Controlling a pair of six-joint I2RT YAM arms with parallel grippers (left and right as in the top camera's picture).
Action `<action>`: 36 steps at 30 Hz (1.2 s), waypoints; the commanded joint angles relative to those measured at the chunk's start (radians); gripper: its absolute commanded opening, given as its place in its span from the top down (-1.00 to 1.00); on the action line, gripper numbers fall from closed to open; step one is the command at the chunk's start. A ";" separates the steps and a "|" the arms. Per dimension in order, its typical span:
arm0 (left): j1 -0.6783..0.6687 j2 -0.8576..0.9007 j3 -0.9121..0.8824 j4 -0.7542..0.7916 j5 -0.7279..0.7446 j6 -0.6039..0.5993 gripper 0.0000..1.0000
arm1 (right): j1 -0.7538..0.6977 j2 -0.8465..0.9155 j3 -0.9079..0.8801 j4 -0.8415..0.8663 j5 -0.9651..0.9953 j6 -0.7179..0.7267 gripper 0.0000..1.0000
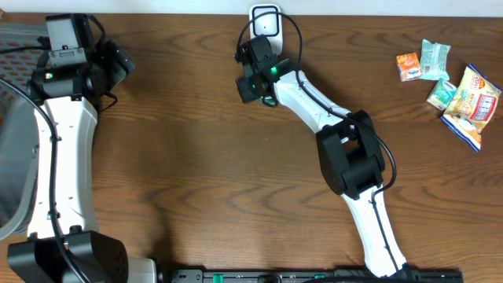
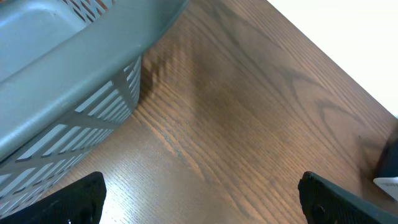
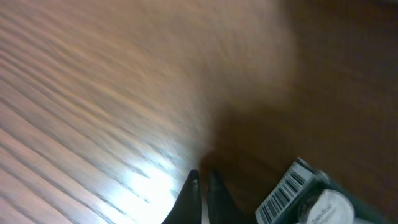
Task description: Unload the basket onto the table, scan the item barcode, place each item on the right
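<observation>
Though one scanner [image 1: 266, 22] stands apart, four snack packets [image 1: 442, 94] cluster together.

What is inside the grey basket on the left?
Nothing shows in the visible strip of the basket; the rest lies beyond the frame edge or under the left arm.

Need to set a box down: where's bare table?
Widest: the wood between the left arm and right arm. Also between the right arm and the snacks. Crowded: the snacks' corner, and by the basket at the left edge.
</observation>
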 commanded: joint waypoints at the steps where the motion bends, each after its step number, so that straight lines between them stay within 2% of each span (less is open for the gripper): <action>1: 0.000 0.001 0.016 -0.001 -0.013 -0.012 -0.96 | -0.005 -0.009 0.002 -0.076 0.068 -0.011 0.98; 7: 0.000 0.001 0.016 -0.001 -0.013 -0.012 -0.96 | -0.005 -0.056 0.002 -0.305 0.076 -0.011 0.98; 11: 0.000 0.000 0.016 -0.001 -0.013 -0.012 -0.96 | -0.005 -0.130 0.002 -0.375 0.209 -0.010 0.98; 16: 0.000 0.001 0.016 -0.001 -0.013 -0.012 -0.95 | -0.008 -0.227 0.002 -0.322 0.378 -0.027 0.98; 20: 0.000 0.001 0.016 -0.001 -0.013 -0.012 -0.96 | -0.030 -0.246 0.002 -0.227 0.372 -0.079 0.93; 21: 0.000 0.001 0.016 -0.001 -0.013 -0.012 -0.96 | -0.040 -0.246 0.002 -0.215 0.352 -0.079 0.83; 22: 0.000 0.001 0.016 -0.001 -0.013 -0.012 -0.96 | -0.052 -0.246 0.002 -0.210 0.322 -0.079 0.63; 25: 0.000 0.001 0.016 -0.001 -0.013 -0.012 -0.96 | -0.084 -0.246 0.002 -0.214 0.214 -0.131 -0.27; 26: 0.000 0.001 0.016 -0.001 -0.013 -0.012 -0.96 | -0.098 -0.246 0.002 -0.219 0.171 -0.173 -0.42; 31: 0.000 0.001 0.016 -0.001 -0.013 -0.012 -0.96 | -0.162 -0.234 0.001 -0.251 -0.075 -0.407 -0.72; 36: 0.000 0.001 0.016 -0.001 -0.013 -0.012 -0.96 | -0.192 -0.200 -0.004 -0.253 -0.124 -0.471 -0.74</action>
